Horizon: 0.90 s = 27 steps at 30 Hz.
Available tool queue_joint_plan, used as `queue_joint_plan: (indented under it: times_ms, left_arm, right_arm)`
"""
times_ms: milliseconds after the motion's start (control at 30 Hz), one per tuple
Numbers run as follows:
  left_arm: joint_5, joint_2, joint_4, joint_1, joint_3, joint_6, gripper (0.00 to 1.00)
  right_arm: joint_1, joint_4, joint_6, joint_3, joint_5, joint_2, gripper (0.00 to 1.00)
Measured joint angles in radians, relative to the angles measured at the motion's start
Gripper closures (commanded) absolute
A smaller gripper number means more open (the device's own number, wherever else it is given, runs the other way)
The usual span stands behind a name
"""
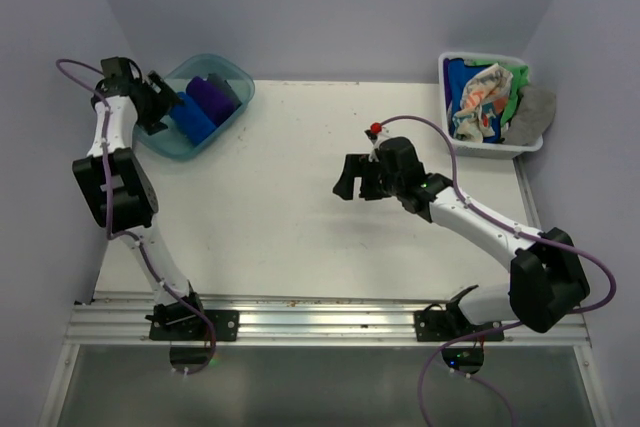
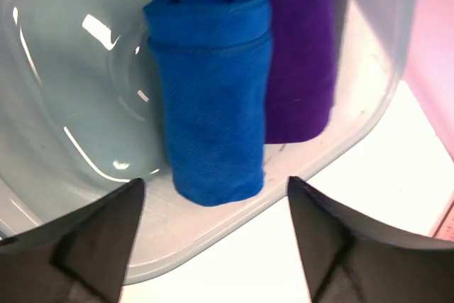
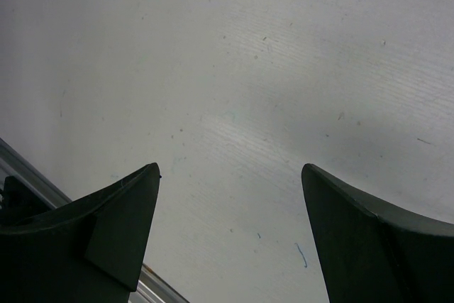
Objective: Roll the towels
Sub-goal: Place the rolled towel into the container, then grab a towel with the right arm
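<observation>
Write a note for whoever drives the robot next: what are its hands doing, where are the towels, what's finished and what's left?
Left gripper: open, empty, at the near rim of the translucent teal plastic tub.
Right gripper: open, empty, over bare white table.
Done: rolled royal blue cloth towel and rolled purple cloth towel lie side by side in the tub.
Left: the white plastic basket at the far right holds unrolled towels: a cream printed towel, a green towel, and a grey towel hanging over its rim. No towel is on the table yet.
</observation>
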<state>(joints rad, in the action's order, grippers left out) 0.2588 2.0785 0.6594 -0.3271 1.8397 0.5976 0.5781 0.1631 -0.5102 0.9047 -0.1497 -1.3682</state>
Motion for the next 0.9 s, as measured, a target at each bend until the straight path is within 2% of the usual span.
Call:
queue_joint_plan:
  times_ms: [133, 200, 300, 533, 733, 767, 900]
  left_arm:
    - [0.017, -0.018, -0.067, 0.003, 0.004, -0.005, 0.38]
    - [0.028, 0.0, -0.093, 0.004, 0.017, -0.004, 0.42]
    - [0.037, 0.059, -0.146, 0.01, 0.058, -0.005, 0.43]
    - [0.048, 0.194, -0.222, 0.026, 0.09, -0.003, 0.42]
    - [0.048, 0.217, -0.223, 0.028, 0.12, -0.004, 0.39]
    - [0.047, 0.216, -0.222, 0.029, 0.122, -0.004, 0.37]
    - [0.042, 0.194, -0.206, 0.031, 0.122, -0.009, 0.19]
  right_arm:
    - [0.007, 0.0, -0.002, 0.0, 0.0, -0.003, 0.15]
    - [0.011, -0.001, -0.002, 0.0, 0.0, -0.005, 0.15]
    - [0.012, -0.001, -0.002, 0.0, 0.0, -0.006, 0.15]
    - [0.023, 0.002, -0.002, 0.0, 0.001, -0.006, 0.15]
    - [0.026, 0.003, -0.002, 0.0, 0.002, -0.006, 0.15]
    - [0.026, 0.003, -0.002, 0.0, 0.004, -0.006, 0.15]
    - [0.026, 0.021, 0.003, 0.012, 0.038, -0.006, 0.15]
